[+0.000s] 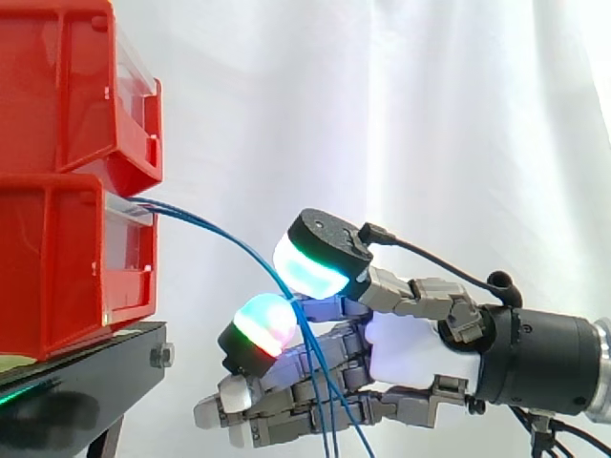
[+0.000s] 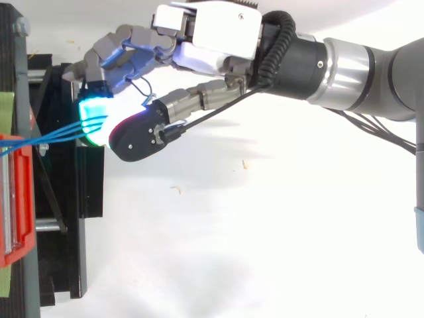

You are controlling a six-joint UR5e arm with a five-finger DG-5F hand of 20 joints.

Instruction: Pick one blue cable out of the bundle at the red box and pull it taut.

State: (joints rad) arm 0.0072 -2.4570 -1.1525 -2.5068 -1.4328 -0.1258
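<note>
Level hand (image 1: 410,353) pinches blue cables (image 1: 220,233) between pads.

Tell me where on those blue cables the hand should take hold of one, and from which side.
I'd grip one blue cable on its free span sloping down out of the lower red box, where it hangs in open air. Come from the side away from the box, where the hand is: the box and black stand block the other side.

Thin blue cables (image 1: 229,239) leave the front of the lower red box (image 1: 57,277) — arcing down rightward, then hanging steeply.
</note>
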